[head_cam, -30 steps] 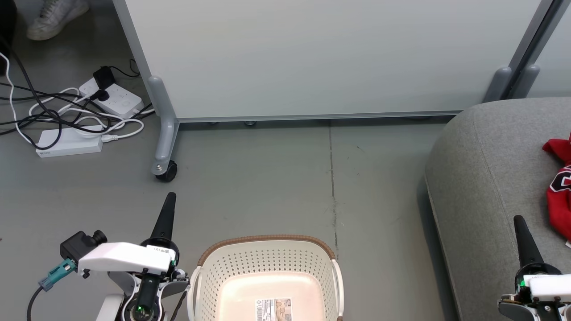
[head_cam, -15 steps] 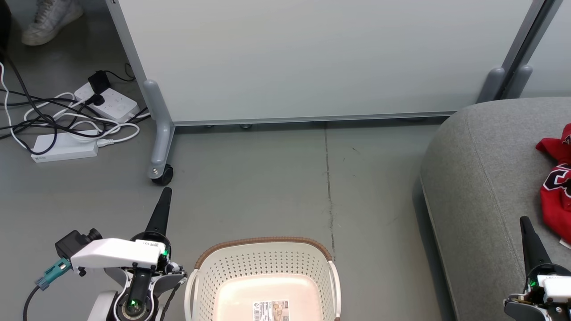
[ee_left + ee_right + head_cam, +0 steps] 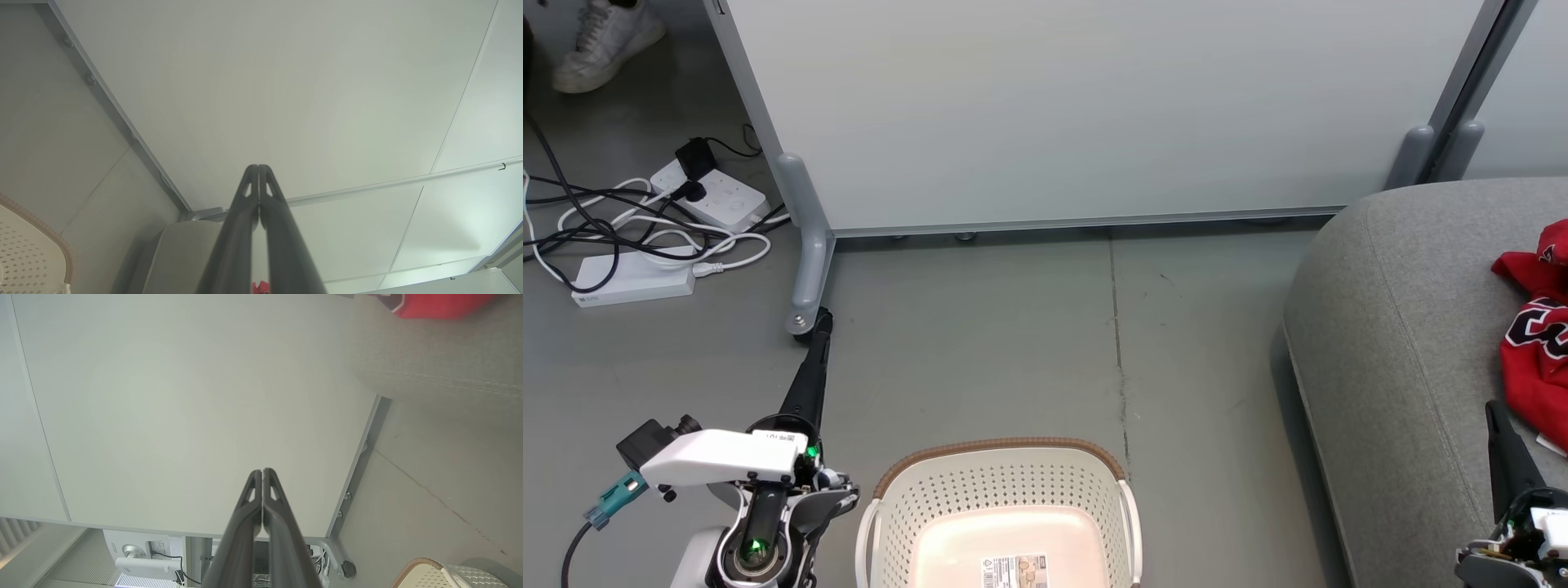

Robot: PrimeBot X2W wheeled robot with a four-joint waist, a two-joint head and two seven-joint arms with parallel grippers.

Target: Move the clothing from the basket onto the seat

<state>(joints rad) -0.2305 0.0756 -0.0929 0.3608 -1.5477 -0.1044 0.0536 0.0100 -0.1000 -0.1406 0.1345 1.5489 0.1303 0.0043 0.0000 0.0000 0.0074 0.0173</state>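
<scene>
Well, left claw (image 3: 822, 320) and right claw (image 3: 1494, 408) sit pinched shut, empty; the clothing (image 3: 1539, 343) on the seat (image 3: 1388, 343) looks soft, light, floppy. Grab a bunched fold.

Red jersey (image 3: 1535, 384), black-and-white numerals, lies crumpled on top of grey seat (image 3: 1388, 343), cut off at head view's right edge. Cream perforated basket (image 3: 1001, 447), brown woven rim, upright on floor left of seat, well apart; label sticker on its bare bottom.
</scene>
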